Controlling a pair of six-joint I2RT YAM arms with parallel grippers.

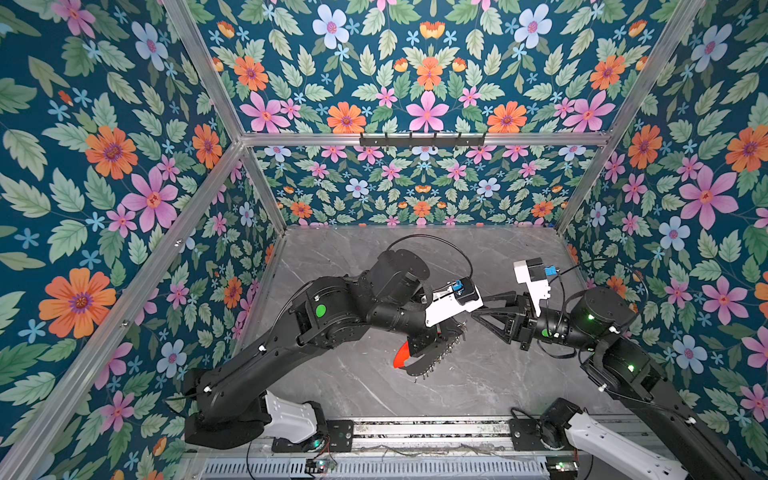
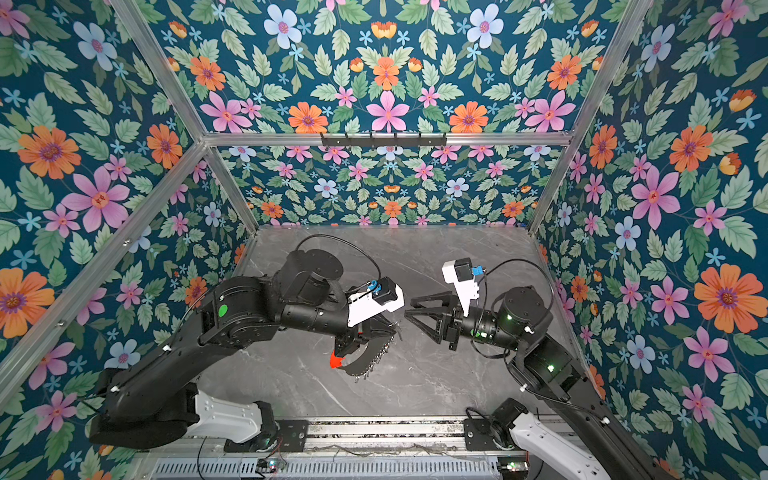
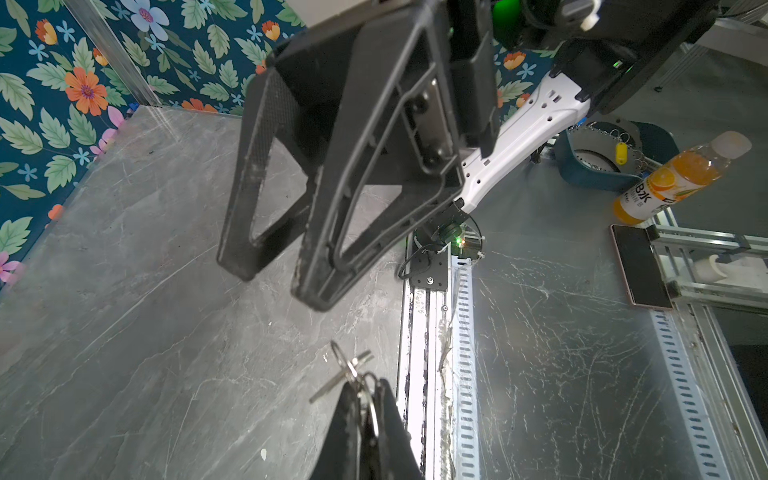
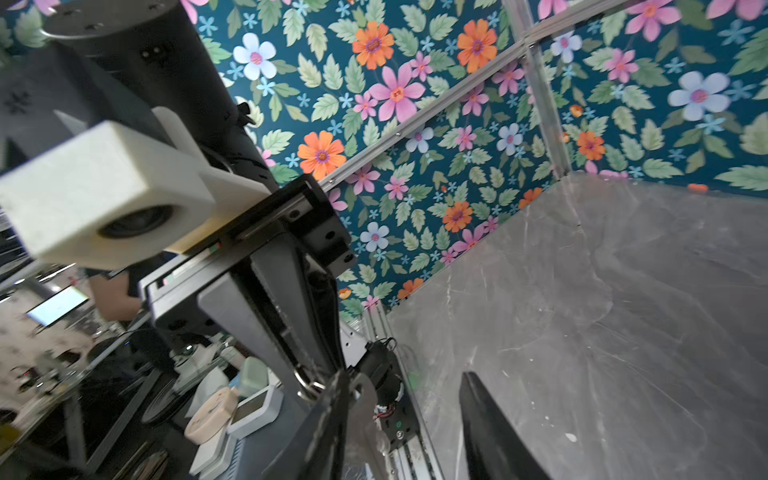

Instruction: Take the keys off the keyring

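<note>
Your left tool [image 3: 365, 395] clamped tight on keyring [image 1: 426, 360] loops, plate hanging under it over worktop [image 1: 478, 382], key [image 3: 332, 386] poking past tips, your right tool [image 1: 478, 306] half-open, empty, just beside

Robotics lab test cell. Aluminium frame [image 1: 291, 139] carries floral wall panels [image 1: 104, 166] around a grey marble-look tabletop [image 1: 353, 386]. Beyond the tabletop, cluttered workbenches [image 4: 45, 374] with a monitor [image 4: 58, 305].

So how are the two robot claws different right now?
The left gripper is shut tight on the keyring, while the right gripper is open and holds nothing. A key sticks out from the left gripper; nothing sticks out from the right gripper. Both are black and up off the table.
</note>
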